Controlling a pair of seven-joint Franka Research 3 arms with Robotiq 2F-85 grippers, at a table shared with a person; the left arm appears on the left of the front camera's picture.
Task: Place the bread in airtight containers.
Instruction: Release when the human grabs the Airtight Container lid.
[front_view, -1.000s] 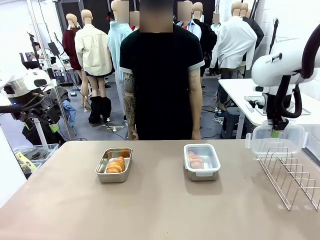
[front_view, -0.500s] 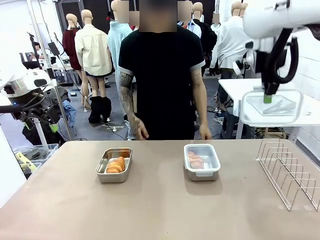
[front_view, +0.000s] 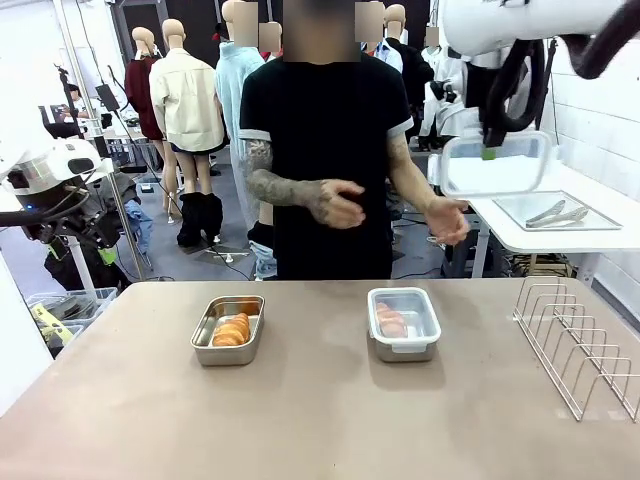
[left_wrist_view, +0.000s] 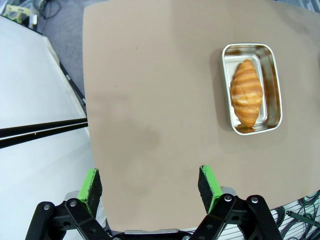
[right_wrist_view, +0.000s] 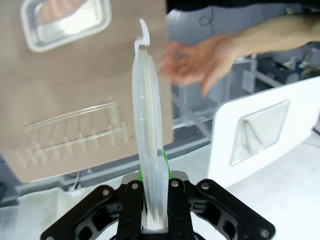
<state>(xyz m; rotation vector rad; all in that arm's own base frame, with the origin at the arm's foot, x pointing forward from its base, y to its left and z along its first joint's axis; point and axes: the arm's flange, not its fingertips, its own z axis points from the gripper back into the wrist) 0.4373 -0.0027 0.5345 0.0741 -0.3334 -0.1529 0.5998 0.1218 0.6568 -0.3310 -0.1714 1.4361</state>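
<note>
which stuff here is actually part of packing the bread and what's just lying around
Part of the job:
- open container holding a roll
- lidded container holding a roll
- clear lid, pinched in the right gripper

Lying about:
- wire rack
- steel tray on the side table

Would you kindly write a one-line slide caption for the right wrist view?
Right gripper shut on a clear lid held edge-on, above the table with a lidded container; a person's hand beyond.

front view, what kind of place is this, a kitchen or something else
Probably a robot lab or test workspace, not a kitchen. A white robot arm holds a clear plastic lid above a plain tan table with two small steel pans of bread, and cables lie on the floor behind the person.
</note>
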